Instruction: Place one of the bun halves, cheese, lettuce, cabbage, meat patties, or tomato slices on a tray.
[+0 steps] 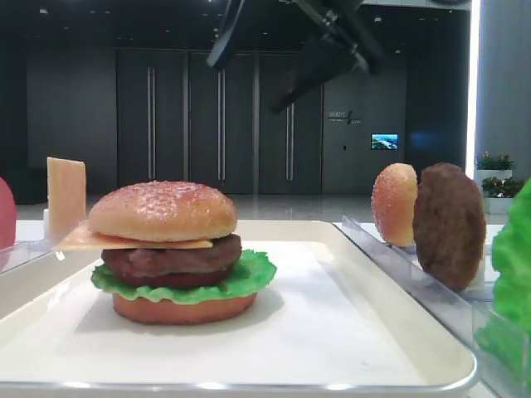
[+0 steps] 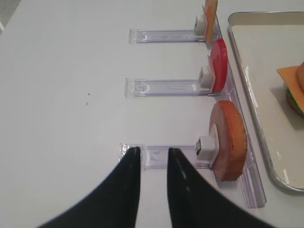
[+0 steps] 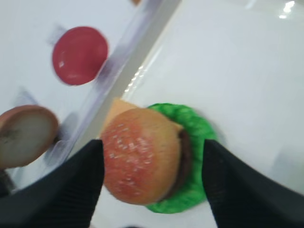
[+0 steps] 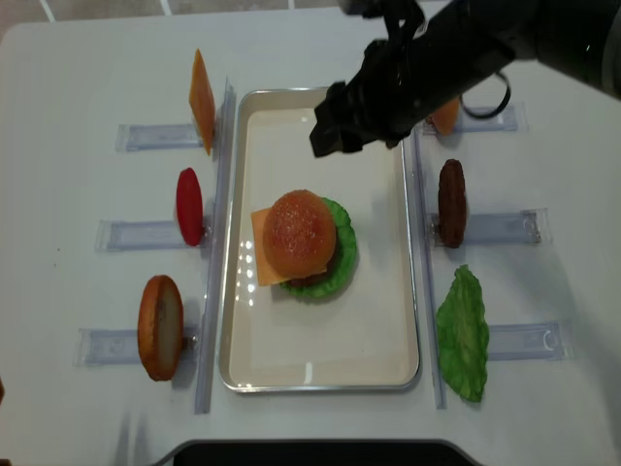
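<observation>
On the cream tray (image 4: 320,340) stands a stacked burger: a sesame-speckled top bun half (image 4: 299,233) over cheese (image 1: 83,239), a meat patty (image 1: 170,259), lettuce (image 1: 249,278) and a flat bottom bun (image 1: 182,308). My right gripper (image 3: 152,145) is over the far part of the tray, open; its black fingers (image 3: 71,190) are beyond the burger and well clear of it. In the high exterior view the right gripper (image 1: 242,87) hangs well above and behind the bun (image 1: 162,210). My left gripper (image 2: 153,152) is off the tray's left side, out to the left of the clear racks (image 2: 156,156), slightly open with nothing between the fingers.
Clear racks line both sides of the tray. On the left stand a cheese slice (image 4: 200,97), a red tomato slice (image 4: 189,206) and a bun half (image 4: 160,325). On the right stand another bun half (image 4: 444,116), a patty (image 4: 451,202) and lettuce (image 4: 463,335).
</observation>
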You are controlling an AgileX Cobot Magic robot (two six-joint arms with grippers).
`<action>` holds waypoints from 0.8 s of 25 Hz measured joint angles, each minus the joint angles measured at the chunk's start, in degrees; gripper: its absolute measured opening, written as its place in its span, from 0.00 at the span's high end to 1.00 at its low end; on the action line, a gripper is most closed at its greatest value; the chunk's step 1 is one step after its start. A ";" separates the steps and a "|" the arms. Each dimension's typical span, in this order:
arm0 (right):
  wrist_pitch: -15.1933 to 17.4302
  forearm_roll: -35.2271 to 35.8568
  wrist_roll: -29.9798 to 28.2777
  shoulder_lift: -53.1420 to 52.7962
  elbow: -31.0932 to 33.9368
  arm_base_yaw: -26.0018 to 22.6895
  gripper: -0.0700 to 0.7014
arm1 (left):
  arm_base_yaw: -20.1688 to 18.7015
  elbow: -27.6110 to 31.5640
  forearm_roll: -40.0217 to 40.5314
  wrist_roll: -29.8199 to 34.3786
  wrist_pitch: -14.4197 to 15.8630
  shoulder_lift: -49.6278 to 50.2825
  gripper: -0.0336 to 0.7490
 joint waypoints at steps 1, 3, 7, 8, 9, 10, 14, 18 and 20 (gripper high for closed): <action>1.33 -8.87 7.49 -0.14 -1.97 0.00 0.36 | 0.00 0.00 0.00 0.00 0.00 0.00 0.77; 4.44 -25.60 19.05 -0.19 -5.04 -0.44 0.36 | 0.00 0.00 0.00 0.00 0.00 0.00 0.77; 8.83 -44.00 28.37 -0.19 -5.99 -8.61 0.36 | 0.00 0.00 0.00 0.00 0.00 0.00 0.78; 9.60 -44.62 28.15 -0.19 -6.11 -11.81 0.36 | 0.00 0.00 0.00 0.00 0.00 0.00 0.79; 10.47 -44.88 27.40 -0.19 -6.12 -15.90 0.36 | 0.00 0.00 0.00 0.00 0.00 0.00 0.79; 11.45 -45.34 26.76 -0.19 -6.15 -19.96 0.36 | 0.00 0.00 0.00 0.00 0.00 0.00 0.80; 16.20 -45.22 23.75 -0.32 -6.23 -31.99 0.36 | 0.00 0.00 0.00 0.00 0.00 0.00 0.83; 18.18 -40.24 19.73 -4.80 -1.66 -35.29 0.36 | 0.00 0.00 0.00 0.00 0.00 0.00 0.85; 17.15 -39.35 19.65 -9.97 5.73 -35.29 0.36 | 0.00 0.00 0.00 0.00 0.00 0.00 0.85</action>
